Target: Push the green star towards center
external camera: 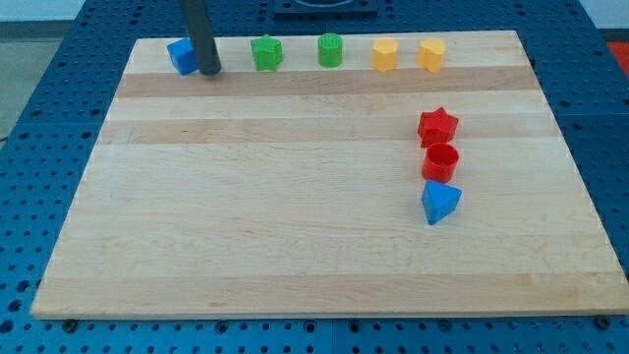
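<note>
1. Sitting up at the far left of the board, my tip is showing as the lower end of a straight dark rod; being a bare rod, it is grasping nothing, and it is resting just to the right of the blue cube-like block, touching it or very nearly so.
2. Waiting in the far row is the green star-shaped block, a little to the right of my tip and apart from it, with open wood lying between the two.
3. Lining up further right along that same far row are a green cylinder-like block and two yellow blocks, whose exact shapes I cannot make out.
4. Judging the step in hand: my tip is needing to get round to the far side of the green star-shaped block, so that a push is driving it nearward into the middle of the board.
5. Going in squarely behind the star is mattering most, I reckon, since an off-centre touch is likely to spin it sideways towards the green cylinder-like block.
6. Clustering on the right side are a red star-shaped block, a red cylinder-like block and a blue triangular block, well clear of the likely path.
7. Carrying everything is the pale wooden board, lying on a blue perforated table.
</note>
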Robot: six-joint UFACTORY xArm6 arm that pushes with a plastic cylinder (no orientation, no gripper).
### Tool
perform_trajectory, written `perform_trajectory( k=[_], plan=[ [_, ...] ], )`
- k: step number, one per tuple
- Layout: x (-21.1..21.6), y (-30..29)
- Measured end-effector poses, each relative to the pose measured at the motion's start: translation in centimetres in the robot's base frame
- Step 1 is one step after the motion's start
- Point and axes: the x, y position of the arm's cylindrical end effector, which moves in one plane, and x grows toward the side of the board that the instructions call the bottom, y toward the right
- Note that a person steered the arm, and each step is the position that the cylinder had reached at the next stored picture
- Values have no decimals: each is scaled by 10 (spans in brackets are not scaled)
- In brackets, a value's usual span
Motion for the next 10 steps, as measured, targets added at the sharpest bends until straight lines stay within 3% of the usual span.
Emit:
perform_trajectory(
  k=[4,7,9,10],
  plan=[
    [-15,-26],
    [-43,10],
    [-44,85],
    [-46,89]
  ],
)
